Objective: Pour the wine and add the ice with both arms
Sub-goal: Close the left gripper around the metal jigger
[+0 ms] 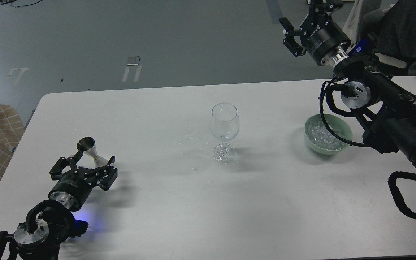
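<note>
**Both tools spread; glass alone mid-table**

The left tool point(83, 169) lies low over the table's point(150, 216) near left part, its fingers spread wide with a small metal jigger between them. Whether they touch it cannot be told, since the tool's body covers the jigger's base. The left arm point(38, 224) runs down to the bottom left corner, where it is cut off by the view's edge.

The right tool point(290, 34) is raised past the table's far right edge, over the grey floor point(121, 36), its fingers parted and bare. The right arm point(392, 115) crosses above the pale green bowl point(311, 139); a looped cable hides part of the bowl's right side. The ice point(323, 135) sits heaped in the bowl.

The wine glass point(224, 131) stands upright at the table's middle, well apart from both tools. Any wine inside is too faint to make out. Clear splashes point(193, 139) lie on the table just left of the glass.

Open table surrounds the glass, widest toward the near edge.
</note>
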Action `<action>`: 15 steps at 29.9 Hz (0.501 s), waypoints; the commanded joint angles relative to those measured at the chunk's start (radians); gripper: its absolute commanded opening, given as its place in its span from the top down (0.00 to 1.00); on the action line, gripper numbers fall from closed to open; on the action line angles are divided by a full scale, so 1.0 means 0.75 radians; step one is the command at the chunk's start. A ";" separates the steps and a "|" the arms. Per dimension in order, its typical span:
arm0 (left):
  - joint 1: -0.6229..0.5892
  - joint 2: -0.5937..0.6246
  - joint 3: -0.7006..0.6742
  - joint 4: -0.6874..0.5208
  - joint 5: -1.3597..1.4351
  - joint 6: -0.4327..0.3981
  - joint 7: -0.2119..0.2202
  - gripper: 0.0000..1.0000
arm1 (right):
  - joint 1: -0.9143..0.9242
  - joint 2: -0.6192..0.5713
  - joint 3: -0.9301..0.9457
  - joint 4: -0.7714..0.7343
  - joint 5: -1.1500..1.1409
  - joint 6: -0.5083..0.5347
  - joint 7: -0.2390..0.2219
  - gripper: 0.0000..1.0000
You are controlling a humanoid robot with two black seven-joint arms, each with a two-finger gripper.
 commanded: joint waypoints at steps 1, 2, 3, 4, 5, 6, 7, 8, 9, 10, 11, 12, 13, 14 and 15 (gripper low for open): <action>-0.034 -0.002 0.001 0.038 0.025 0.000 0.000 0.05 | -0.002 0.000 0.000 0.000 0.000 0.000 0.000 0.00; -0.038 -0.002 0.001 0.045 0.029 0.000 0.002 0.06 | -0.002 0.000 0.000 0.000 0.000 0.000 0.000 0.00; -0.044 0.000 0.001 0.049 0.031 0.000 0.002 0.06 | -0.004 0.000 0.000 0.002 0.000 0.000 0.000 0.00; -0.044 0.000 0.003 0.049 0.031 0.000 0.002 0.06 | -0.004 0.000 0.000 0.002 0.000 0.000 0.000 0.00; -0.046 0.000 0.005 0.051 0.031 0.000 0.002 0.09 | -0.004 0.000 0.000 0.002 0.000 0.000 0.000 0.00; -0.046 0.000 0.005 0.051 0.031 0.000 0.000 0.12 | -0.004 0.000 0.000 0.004 0.000 0.000 0.000 0.00; -0.046 0.000 0.005 0.051 0.031 0.000 0.000 0.14 | -0.004 0.000 0.000 0.004 0.000 0.000 0.000 0.00; -0.046 0.000 0.005 0.051 0.031 0.000 0.000 0.17 | -0.004 0.000 0.000 0.004 0.000 0.000 0.002 0.00; -0.046 0.000 0.005 0.051 0.031 0.000 0.000 0.23 | -0.004 0.000 0.000 0.004 0.000 0.000 0.002 0.00; -0.046 0.000 0.003 0.053 0.031 0.000 -0.002 0.27 | -0.004 0.000 0.000 0.004 0.000 0.002 0.002 0.00; -0.046 0.000 0.005 0.057 0.033 0.000 -0.006 0.34 | -0.004 0.000 0.000 0.006 0.000 0.000 0.002 0.00; -0.050 0.002 0.009 0.057 0.033 0.000 -0.014 0.37 | -0.004 0.000 0.000 0.006 0.000 0.002 0.002 0.00; -0.048 0.002 0.009 0.061 0.033 0.000 -0.018 0.39 | -0.006 0.000 0.000 0.006 0.000 0.002 0.002 0.00; -0.048 0.004 0.009 0.063 0.033 0.000 -0.023 0.41 | -0.008 0.000 0.000 0.006 0.000 0.000 0.002 0.00; -0.050 0.004 0.009 0.067 0.033 0.000 -0.025 0.43 | -0.010 0.000 0.000 0.008 0.000 0.000 0.002 0.00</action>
